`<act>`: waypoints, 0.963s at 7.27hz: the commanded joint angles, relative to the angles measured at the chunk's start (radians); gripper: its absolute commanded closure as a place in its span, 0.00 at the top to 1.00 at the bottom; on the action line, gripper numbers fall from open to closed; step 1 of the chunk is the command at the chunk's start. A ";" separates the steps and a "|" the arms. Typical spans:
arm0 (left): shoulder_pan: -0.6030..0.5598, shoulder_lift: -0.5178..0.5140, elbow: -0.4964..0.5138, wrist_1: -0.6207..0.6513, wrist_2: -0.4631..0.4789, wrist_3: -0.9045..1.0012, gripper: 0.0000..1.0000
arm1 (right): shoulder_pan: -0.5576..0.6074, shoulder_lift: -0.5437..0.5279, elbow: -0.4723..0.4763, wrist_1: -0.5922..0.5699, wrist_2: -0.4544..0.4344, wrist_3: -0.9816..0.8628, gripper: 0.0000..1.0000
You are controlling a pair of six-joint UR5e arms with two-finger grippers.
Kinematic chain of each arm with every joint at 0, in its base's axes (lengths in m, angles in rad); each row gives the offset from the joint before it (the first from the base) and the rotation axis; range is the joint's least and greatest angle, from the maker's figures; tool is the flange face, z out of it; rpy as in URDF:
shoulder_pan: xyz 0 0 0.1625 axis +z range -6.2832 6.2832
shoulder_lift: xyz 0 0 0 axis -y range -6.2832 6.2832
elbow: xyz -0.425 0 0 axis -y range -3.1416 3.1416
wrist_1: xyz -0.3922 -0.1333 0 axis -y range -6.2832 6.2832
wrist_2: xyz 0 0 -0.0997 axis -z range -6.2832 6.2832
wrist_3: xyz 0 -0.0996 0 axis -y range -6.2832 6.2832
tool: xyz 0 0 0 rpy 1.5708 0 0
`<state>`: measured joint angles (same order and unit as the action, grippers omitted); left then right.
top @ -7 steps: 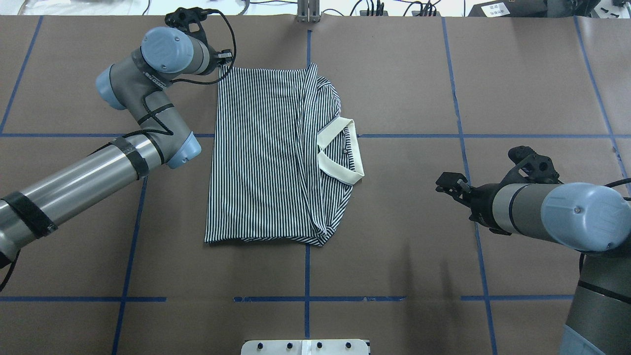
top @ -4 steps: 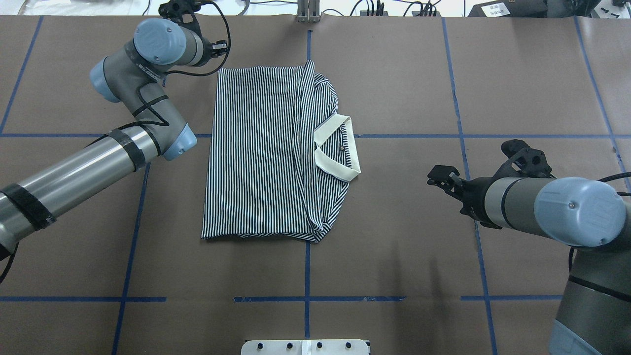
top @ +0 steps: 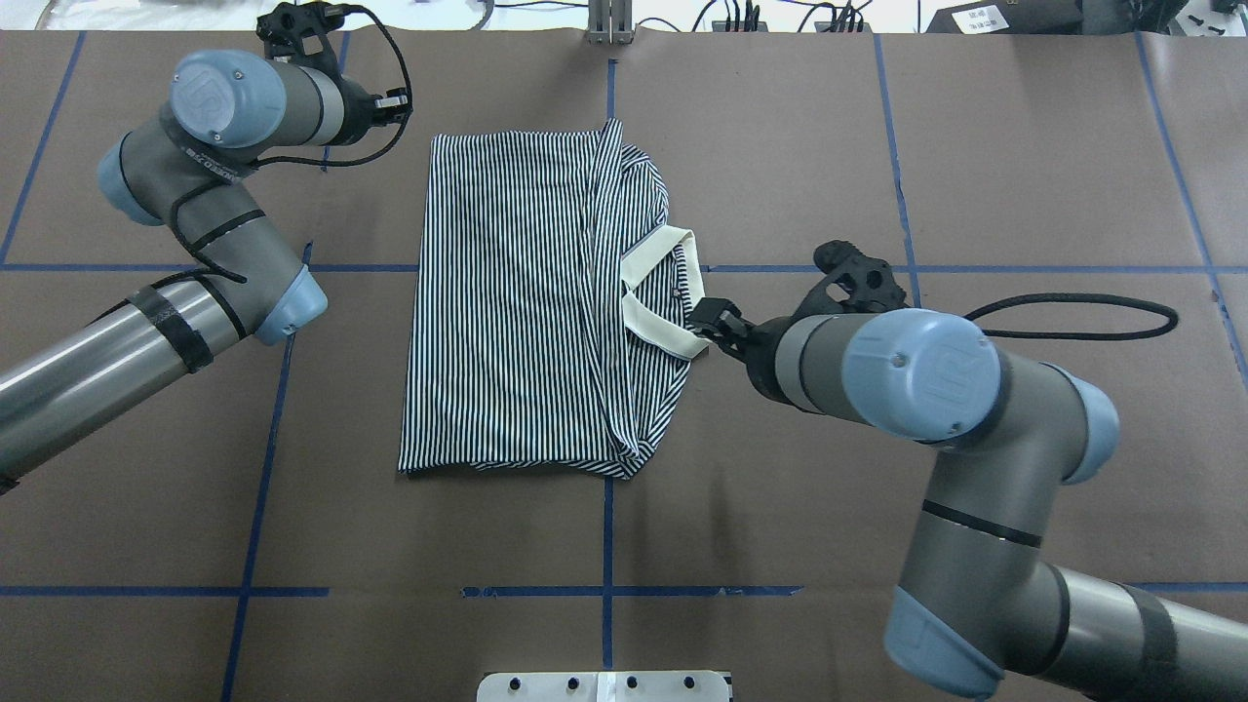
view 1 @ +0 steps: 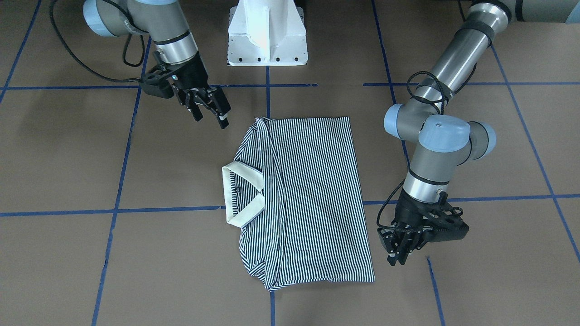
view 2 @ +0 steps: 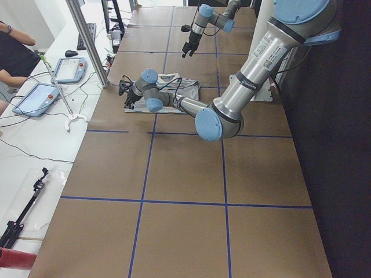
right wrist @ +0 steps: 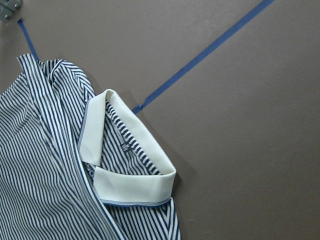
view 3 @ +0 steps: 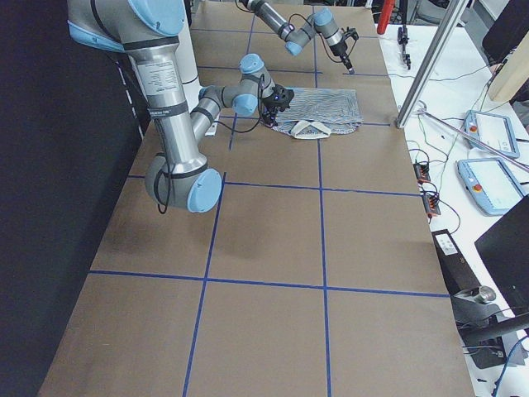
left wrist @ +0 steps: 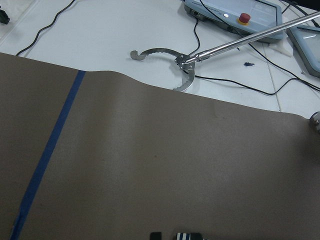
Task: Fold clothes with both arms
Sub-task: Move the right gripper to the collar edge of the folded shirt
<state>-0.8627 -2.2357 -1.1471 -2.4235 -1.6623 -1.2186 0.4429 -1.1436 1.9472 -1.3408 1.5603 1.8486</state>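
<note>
The striped polo shirt (top: 517,312) (view 1: 312,199) lies flat on the table, folded into a rectangle. Its cream collar (top: 666,292) (right wrist: 132,172) is on the robot's right side. My right gripper (top: 714,320) (view 1: 210,118) hangs open in the air beside the collar and holds nothing. The right wrist view looks down on the collar, with no fingers in the picture. My left gripper (top: 395,97) (view 1: 396,257) is just off the shirt's far left corner, apart from the cloth, with its fingers slightly open and empty. A sliver of stripes (left wrist: 189,236) shows at the bottom edge of the left wrist view.
Blue tape lines (top: 263,487) grid the brown table. The white pedestal base (view 1: 267,36) stands at the near middle edge. A metal post (top: 609,24), cables, control pendants (left wrist: 235,12) and a reacher tool (left wrist: 170,62) lie past the far edge. A person (view 2: 14,49) sits there.
The right arm swung left, from well to the right of the shirt up to the collar. The left gripper left the shirt's far left corner and moved left. The shirt slid slightly at first.
</note>
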 commanded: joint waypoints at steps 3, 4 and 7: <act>-0.004 0.070 -0.063 -0.032 -0.007 -0.001 0.32 | -0.133 0.137 -0.097 -0.133 -0.113 -0.635 1.00; -0.002 0.068 -0.065 -0.032 -0.007 -0.005 0.32 | -0.142 0.152 -0.140 -0.129 -0.123 -0.728 1.00; 0.005 0.077 -0.082 -0.034 -0.007 -0.009 0.33 | -0.161 0.208 -0.246 -0.133 -0.141 -0.811 1.00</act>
<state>-0.8600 -2.1601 -1.2256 -2.4563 -1.6689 -1.2263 0.2908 -0.9444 1.7273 -1.4729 1.4333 1.0746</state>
